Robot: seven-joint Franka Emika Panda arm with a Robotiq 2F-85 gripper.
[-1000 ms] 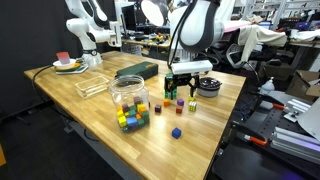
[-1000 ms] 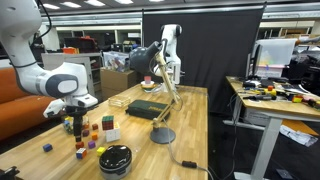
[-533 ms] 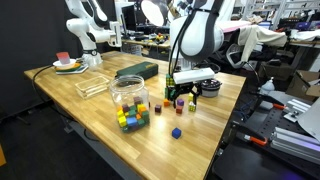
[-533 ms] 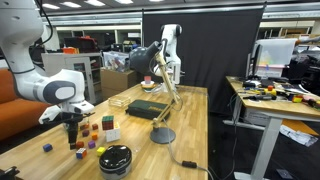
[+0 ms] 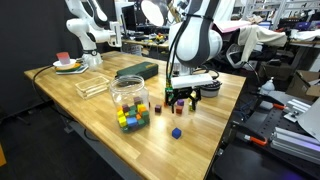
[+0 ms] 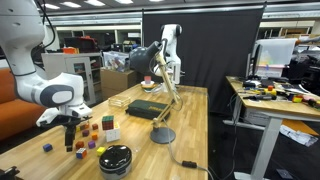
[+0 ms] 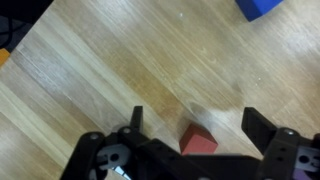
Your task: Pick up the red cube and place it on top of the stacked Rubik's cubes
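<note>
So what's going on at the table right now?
The arm's gripper hangs open over the red cube, which sits on the wooden table between the jaws, not yet gripped. The stacked Rubik's cubes stand by the black pot. The pick has not happened yet, so nothing has been placed on them.

Light honey-coloured wooden table (image 7: pixel 110 60), streaked with fine darker grain lines. On it sits a plain, solid red cube (image 7: pixel 197 141), framed by the matte black gripper (image 7: pixel 193 118). A bright blue block (image 7: pixel 262 7) shows at the far right of the wrist view. In an exterior view, a clear jar (image 5: pixel 128 90) holds yellow, green and blue blocks. Farther back lies a dark green box (image 5: pixel 137 70). The robot arm (image 5: pixel 195 40) is white.
</note>
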